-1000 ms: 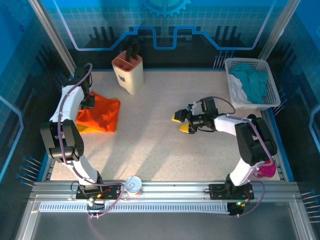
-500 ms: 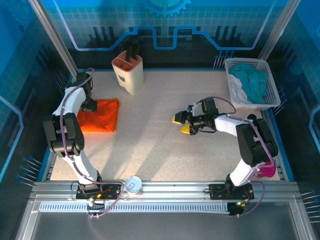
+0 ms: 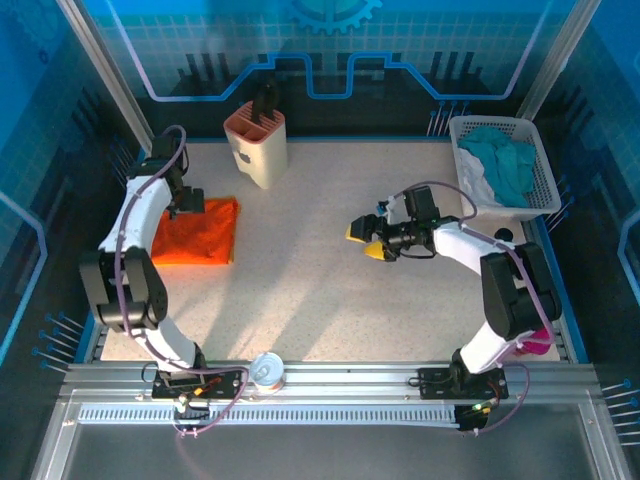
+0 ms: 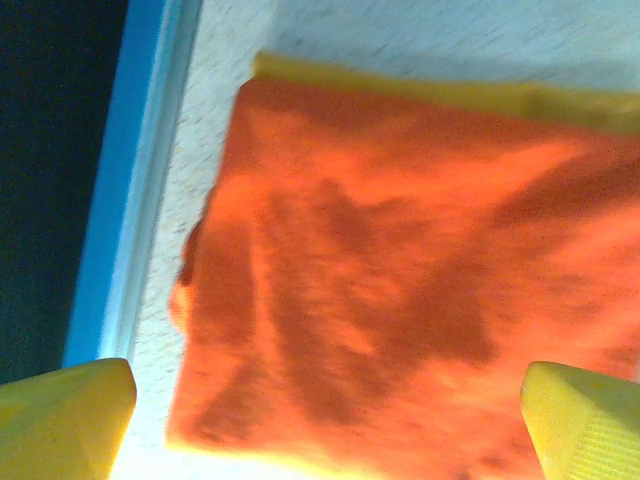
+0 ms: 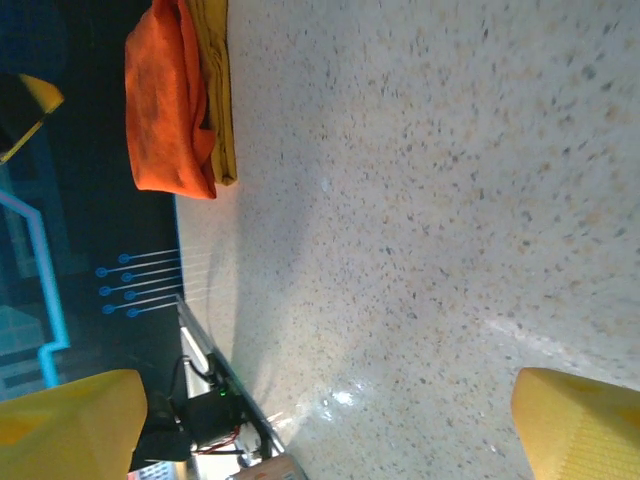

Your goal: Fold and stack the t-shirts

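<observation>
Folded orange-red t-shirt (image 3: 198,232) lies on mustard-yellow t-shirt (image 4: 420,90) at the table's (image 3: 300,290) left edge. Left gripper (image 4: 325,425) is above it, jaws wide. Right gripper (image 3: 367,241) is mid-table, jaws wide. White basket (image 3: 545,190) in the far right corner holds teal cloths (image 3: 505,160) and a white cloth (image 3: 478,185).

The speckled worktop (image 3: 300,290) carries a knife block (image 3: 258,150) at its far edge, stacked t-shirts (image 3: 198,232) left of the block, and a white basket (image 3: 545,172) well right of it.
</observation>
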`<state>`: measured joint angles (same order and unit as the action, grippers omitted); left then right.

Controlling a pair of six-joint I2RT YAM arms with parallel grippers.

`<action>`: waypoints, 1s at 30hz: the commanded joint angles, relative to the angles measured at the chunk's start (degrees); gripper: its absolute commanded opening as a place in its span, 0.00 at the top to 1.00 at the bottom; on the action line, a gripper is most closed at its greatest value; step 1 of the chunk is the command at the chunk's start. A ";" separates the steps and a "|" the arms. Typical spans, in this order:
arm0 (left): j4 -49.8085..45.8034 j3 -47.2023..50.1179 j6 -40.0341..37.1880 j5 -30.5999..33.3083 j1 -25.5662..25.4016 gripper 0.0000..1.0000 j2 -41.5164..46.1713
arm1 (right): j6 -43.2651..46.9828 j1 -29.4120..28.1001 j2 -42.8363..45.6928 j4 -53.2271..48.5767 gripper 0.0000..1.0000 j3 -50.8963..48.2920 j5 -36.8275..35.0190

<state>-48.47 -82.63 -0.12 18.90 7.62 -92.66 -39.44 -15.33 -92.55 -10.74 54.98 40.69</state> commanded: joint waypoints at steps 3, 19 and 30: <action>8.96 8.86 6.08 -12.24 -3.54 0.01 9.37 | 10.74 1.55 6.43 -12.15 0.00 4.36 -15.38; 69.81 52.25 2.47 -12.02 -6.12 0.01 18.10 | 27.04 5.30 19.45 2.31 0.00 -10.84 -52.60; 95.95 60.64 2.44 -14.35 -6.27 0.01 9.48 | 44.64 6.57 15.18 41.27 0.00 -29.15 -58.07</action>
<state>34.61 -23.81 3.01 6.76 1.65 -80.62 -0.67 -10.13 -75.37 15.64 24.73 -15.46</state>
